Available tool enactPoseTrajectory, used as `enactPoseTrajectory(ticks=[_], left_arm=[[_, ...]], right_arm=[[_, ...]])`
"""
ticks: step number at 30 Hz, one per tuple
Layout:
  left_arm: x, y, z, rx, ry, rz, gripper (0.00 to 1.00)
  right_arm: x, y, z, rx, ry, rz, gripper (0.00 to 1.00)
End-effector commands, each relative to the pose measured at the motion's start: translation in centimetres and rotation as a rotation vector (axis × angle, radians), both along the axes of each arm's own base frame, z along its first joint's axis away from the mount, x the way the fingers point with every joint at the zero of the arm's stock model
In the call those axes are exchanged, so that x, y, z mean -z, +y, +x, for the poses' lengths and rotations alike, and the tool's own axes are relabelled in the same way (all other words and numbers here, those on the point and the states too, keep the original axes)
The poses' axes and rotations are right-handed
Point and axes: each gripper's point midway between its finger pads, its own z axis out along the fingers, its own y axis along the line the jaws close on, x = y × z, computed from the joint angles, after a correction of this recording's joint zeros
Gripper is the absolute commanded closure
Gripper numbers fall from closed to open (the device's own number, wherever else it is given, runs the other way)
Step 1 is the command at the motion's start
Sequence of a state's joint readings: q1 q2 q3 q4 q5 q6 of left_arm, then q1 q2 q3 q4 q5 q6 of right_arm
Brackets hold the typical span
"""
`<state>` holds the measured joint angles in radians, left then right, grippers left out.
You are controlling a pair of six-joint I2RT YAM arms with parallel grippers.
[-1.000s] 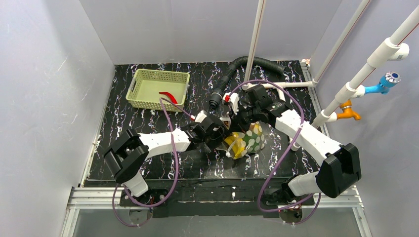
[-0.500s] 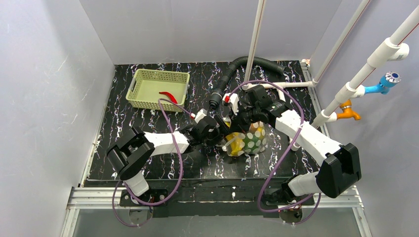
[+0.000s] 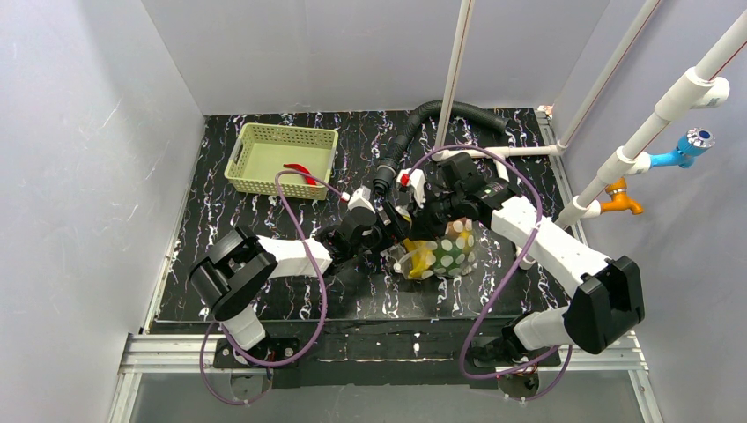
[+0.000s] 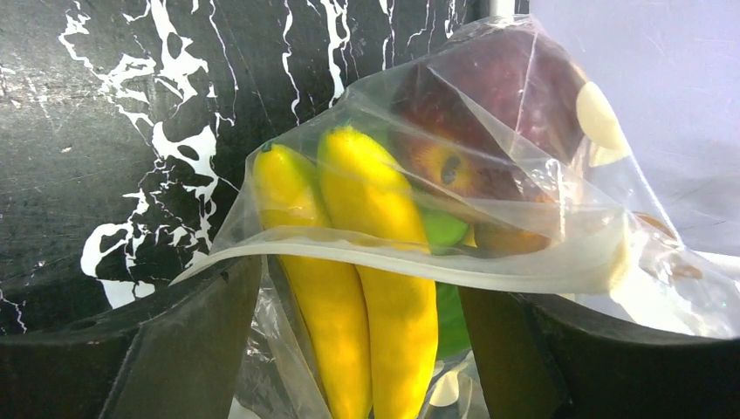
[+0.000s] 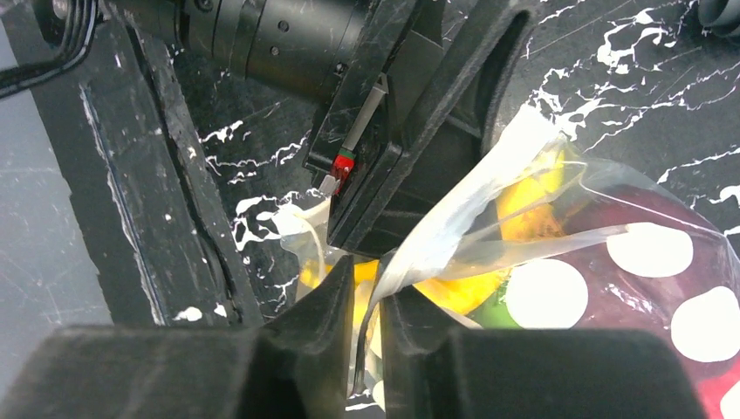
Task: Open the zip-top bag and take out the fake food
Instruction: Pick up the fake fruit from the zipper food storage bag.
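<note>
Zip-top bag [image 3: 445,251] lying right of tabletop [image 3: 211,203] centre. Lip film being pinched by right fingers [image 5: 305,349]; left fingers [image 4: 174,349] being held spread astride bananas [image 4: 384,288]. Bag judged floppy, slippery: best gripped at zip strip.

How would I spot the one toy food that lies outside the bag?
Look to the far left corner of the black marbled table, where a pale green lattice basket sits. Inside lies a slim, curved red chili, alone there; the other fake food is bunched in the spotted clear bag mid-table.
</note>
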<state>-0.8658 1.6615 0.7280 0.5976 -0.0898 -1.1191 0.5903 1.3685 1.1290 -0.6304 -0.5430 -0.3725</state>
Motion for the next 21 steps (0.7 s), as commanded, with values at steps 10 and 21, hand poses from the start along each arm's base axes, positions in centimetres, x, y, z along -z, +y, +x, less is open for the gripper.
enactPoseTrajectory(ticks=[10,21], left_arm=[[-0.3,-0.4,0.3,0.040,-0.030,-0.003,0.21],[-1.0,-1.1,0.2,0.072,-0.058,-0.054,0.20]], right_arm=[[-6.0,-2.7,-1.9,-0.076,-0.072,0.130,0.39],[-4.0,-8.7,6.9,0.425,-0.204,0.018,0.51]])
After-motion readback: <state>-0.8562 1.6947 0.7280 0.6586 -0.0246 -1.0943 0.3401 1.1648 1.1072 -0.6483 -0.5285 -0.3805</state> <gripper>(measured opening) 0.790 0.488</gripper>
